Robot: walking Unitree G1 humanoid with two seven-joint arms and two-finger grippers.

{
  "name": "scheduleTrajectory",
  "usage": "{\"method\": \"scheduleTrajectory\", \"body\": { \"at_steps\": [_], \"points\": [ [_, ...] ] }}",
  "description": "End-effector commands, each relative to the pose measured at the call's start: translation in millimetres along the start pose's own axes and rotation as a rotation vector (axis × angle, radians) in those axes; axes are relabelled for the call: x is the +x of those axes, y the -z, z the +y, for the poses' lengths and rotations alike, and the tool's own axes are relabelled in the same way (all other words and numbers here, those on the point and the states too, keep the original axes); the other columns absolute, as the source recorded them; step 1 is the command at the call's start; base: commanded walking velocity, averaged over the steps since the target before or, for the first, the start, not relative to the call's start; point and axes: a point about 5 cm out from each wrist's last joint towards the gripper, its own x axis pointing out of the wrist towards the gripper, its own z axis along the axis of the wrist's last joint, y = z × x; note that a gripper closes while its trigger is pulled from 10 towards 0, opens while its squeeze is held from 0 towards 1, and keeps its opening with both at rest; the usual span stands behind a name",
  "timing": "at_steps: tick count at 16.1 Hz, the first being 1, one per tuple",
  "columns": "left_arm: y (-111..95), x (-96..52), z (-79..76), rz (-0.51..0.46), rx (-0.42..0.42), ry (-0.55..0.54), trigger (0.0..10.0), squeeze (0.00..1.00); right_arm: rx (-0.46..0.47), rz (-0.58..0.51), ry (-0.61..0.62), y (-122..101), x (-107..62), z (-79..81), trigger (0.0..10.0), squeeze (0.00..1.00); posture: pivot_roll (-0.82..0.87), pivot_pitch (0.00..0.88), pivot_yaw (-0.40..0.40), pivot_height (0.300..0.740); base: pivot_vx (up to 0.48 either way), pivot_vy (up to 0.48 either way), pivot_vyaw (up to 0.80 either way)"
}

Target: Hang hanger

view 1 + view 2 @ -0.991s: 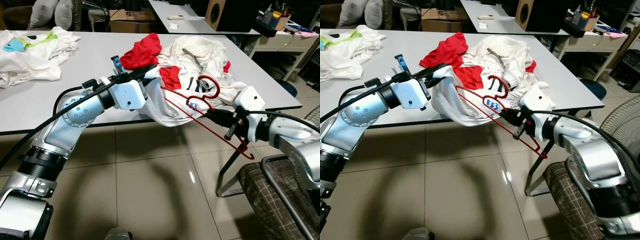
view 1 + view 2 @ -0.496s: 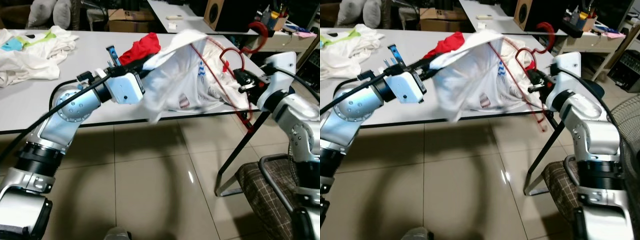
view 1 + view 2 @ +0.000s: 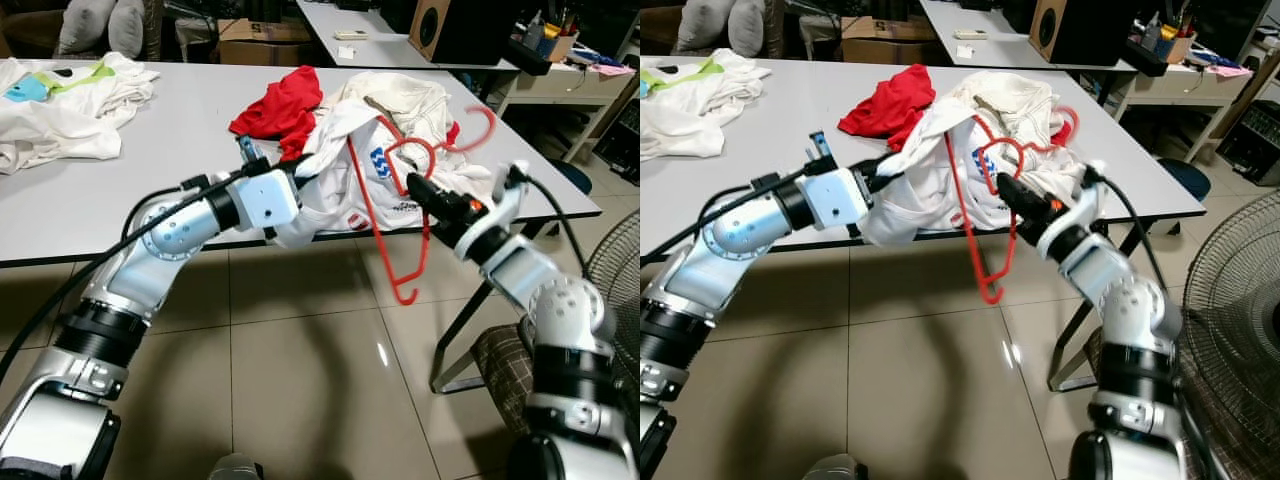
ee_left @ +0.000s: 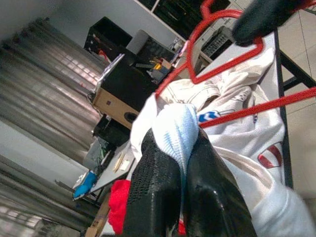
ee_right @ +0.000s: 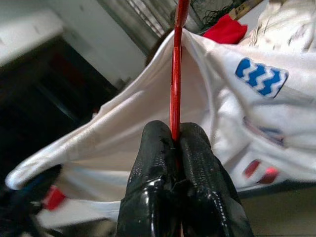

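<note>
Red hanger (image 3: 385,215) pinched in right gripper (image 3: 420,188) jaws.

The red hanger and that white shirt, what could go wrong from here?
The right hand pinches only the thin wire of the red hanger, so it could twist or slip. The left hand grips just a small fold of the white shirt, which could pull free. The hanger's low end hangs clear of the table, free to swing.

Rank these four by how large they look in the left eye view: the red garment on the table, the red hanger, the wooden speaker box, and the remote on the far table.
1. red hanger, though nearest the camera
2. red garment
3. wooden speaker box
4. remote
</note>
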Motion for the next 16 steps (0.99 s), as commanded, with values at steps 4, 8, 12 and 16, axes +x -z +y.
{"method": "scheduleTrajectory", "body": {
  "at_steps": [4,8,12,16],
  "points": [
    [0,-3.1,11.6,0.017,0.03,-0.043,0.0,0.0,0.016,-0.009,0.012,-1,-16.3,4.4,10.0,0.0,0.04,0.0,-0.077,0.74,0.0,0.0,0.0],
    [-3,-6.4,-14.9,-0.024,-0.048,0.162,0.0,0.0,0.118,-0.178,0.072,-18,-8.8,2.7,10.0,0.0,0.03,0.0,-0.062,0.74,0.0,0.0,0.0],
    [-10,3.2,-46.0,-0.061,-0.164,0.286,0.0,0.0,0.227,-0.256,0.109,-26,14.3,1.6,10.0,0.0,0.04,0.0,-0.059,0.74,0.0,0.0,0.0],
    [-12,11.4,-45.0,-0.053,-0.268,0.249,0.0,0.0,0.336,-0.273,0.16,-23,33.0,-3.0,10.0,0.0,0.04,0.0,-0.063,0.74,0.0,0.0,0.0]
  ]
}}
